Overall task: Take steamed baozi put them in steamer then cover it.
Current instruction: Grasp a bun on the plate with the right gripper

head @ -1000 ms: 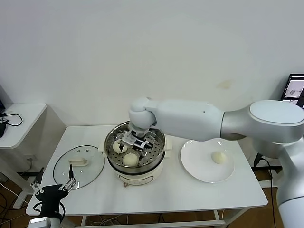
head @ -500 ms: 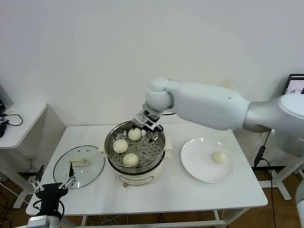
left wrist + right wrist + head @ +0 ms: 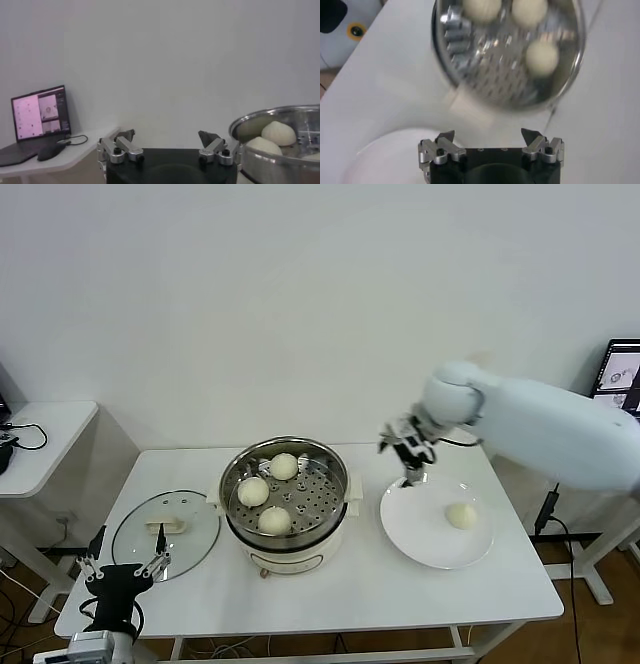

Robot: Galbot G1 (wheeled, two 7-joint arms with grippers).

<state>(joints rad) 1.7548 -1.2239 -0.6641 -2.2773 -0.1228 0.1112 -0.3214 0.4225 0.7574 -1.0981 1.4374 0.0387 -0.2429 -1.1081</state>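
**Status: 3 baozi in steamer, 1 on plate, cover off**

Steamer [image 3: 285, 496] sits centre of table [image 3: 330, 584], uncovered. Perforated tray inside holds three steamed baozi: one at rear [image 3: 284, 466], one on robot's left [image 3: 253, 491], one at front [image 3: 274, 520]. All three rest apart from each other, none touching. Fourth baozi [image 3: 460, 515] lies alone on white plate [image 3: 420, 534], to robot's right of steamer.

Cover [image 3: 165, 534] lies flat on table to robot's left of steamer, handle up, just beside the pot base.

Right gripper [image 3: 407, 446] hangs above the plate's rear-left edge, between steamer and the plated baozi; fingers spread wide, nothing between them, per right wrist view [image 3: 490, 137]. Same view shows steamer tray w/ three buns beyond the fingertips.

Left gripper [image 3: 122, 567] parked well above table's front-left corner, near cover; fingers released and empty, confirmed in left wrist view [image 3: 167, 136].

Side table [image 3: 40, 434] w/ cables stands farther to robot's left.
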